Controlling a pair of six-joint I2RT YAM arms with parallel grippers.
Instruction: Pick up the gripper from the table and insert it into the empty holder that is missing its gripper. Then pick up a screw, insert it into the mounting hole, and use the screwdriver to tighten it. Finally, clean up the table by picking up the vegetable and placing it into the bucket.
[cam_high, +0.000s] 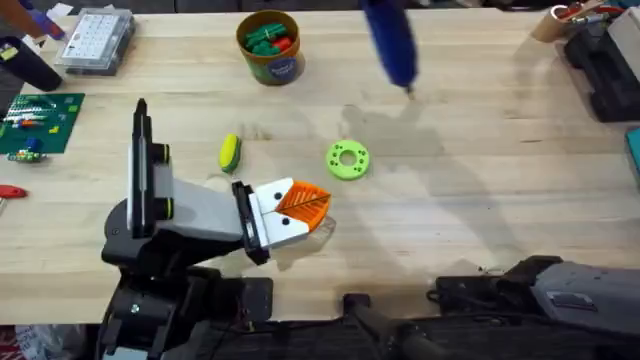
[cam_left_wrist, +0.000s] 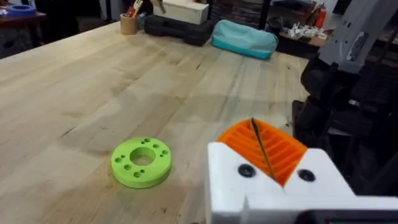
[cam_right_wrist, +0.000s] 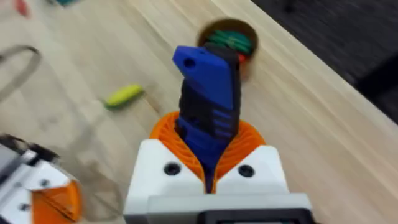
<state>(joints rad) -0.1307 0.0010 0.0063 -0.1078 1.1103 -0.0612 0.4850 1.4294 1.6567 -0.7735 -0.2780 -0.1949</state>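
Your right gripper (cam_right_wrist: 208, 177) is clamped on the screwdriver (cam_right_wrist: 208, 102); the orange pads (cam_right_wrist: 180, 146) close on its blue body. In the overhead view the screwdriver (cam_high: 390, 40) hangs above the far middle of the counter (cam_high: 480, 170), tip down and tilted.

The vegetable (cam_high: 230, 152) lies flat on the counter, well apart from the bucket (cam_high: 270, 45) at the far edge. The bucket already holds green and red pieces. The lime-green disc (cam_high: 347, 160) lies between the vegetable and the screwdriver's shadow.

Your left gripper (cam_high: 292, 205) rests low near the middle of the counter, just beside the disc, with its jaws together and nothing between them.

The step in hand appears to be handling the screwdriver, most likely setting it down before cleanup. Lower it to a bare part of the counter, away from the disc and the bucket. Keep the tip clear of the wood until the body lies nearly flat, then release.

The bucket carries a dark blue label; its writing cannot be read. The green circuit board (cam_high: 40, 122) at the left edge shows no legible marking.
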